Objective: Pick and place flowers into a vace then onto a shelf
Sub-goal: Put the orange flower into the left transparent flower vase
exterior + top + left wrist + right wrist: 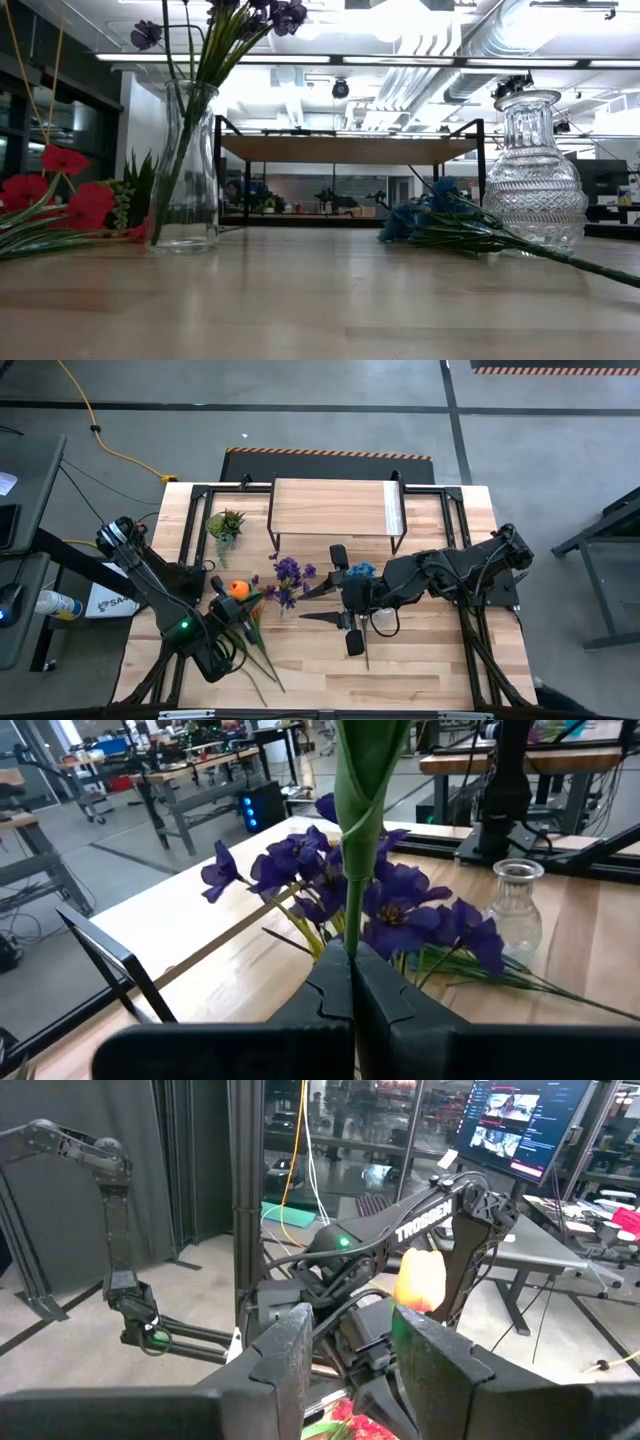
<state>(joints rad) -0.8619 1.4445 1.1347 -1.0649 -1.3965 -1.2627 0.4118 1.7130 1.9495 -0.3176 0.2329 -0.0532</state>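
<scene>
My left gripper (228,604) (352,982) is shut on the green stem of an orange-bloomed flower (238,588) (420,1276), left of a clear vase (185,170) that holds purple flowers (288,578) (330,885). Red flowers (252,618) (60,195) lie flat on the table under that arm. Blue flowers (360,570) (440,220) lie on the table against an ornate glass vase (535,180) (518,905). My right gripper (318,604) (350,1350) hangs open, high over the table's middle, with nothing between its fingers. The shelf (335,508) (350,150) stands at the far edge. My left gripper pinches the orange flower's green stem (352,925) between its two shut fingers, which lie across it and point nearly level toward the purple flowers. The stem rises upright from the fingertips, wrapped by a leaf. The bloom (238,588) is lifted clear of the table.
A small spiky green plant (225,523) sits at the far left by the shelf's left leg. Long green stems (262,665) of the red flowers trail toward the near edge. Bare wood shows at the near middle and near right (430,670).
</scene>
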